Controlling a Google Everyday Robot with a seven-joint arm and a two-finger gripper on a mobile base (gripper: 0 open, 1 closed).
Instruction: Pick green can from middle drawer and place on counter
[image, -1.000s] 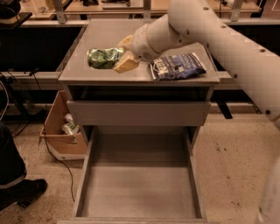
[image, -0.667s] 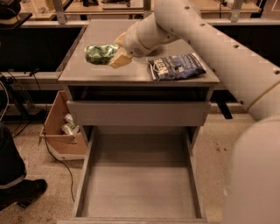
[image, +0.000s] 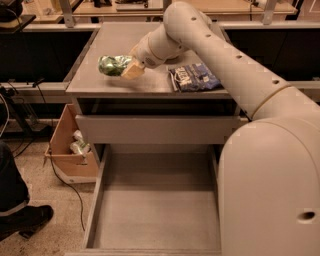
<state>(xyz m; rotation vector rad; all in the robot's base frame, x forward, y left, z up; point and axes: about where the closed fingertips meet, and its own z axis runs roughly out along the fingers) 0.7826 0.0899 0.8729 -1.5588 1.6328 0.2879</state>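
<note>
At your far left, an open brown cardboard box (image: 65, 150) sits on the floor beside the cabinet, out of the arm's way. Near the left edge of the smooth grey counter (image: 95, 86) you see the shiny, crumpled green can (image: 110, 65), lying sideways and dented; whether it touches the top or hangs just above, I cannot tell. The tan-fingered gripper (image: 129, 70) is opening at its right end, probably to set it down. Below, the wide grey middle drawer (image: 155, 215) stands pulled out with no can inside, so the pick looks done. Toward the counter's right edge lies a flat blue-and-white snack bag (image: 194, 77), apart from the can
</note>
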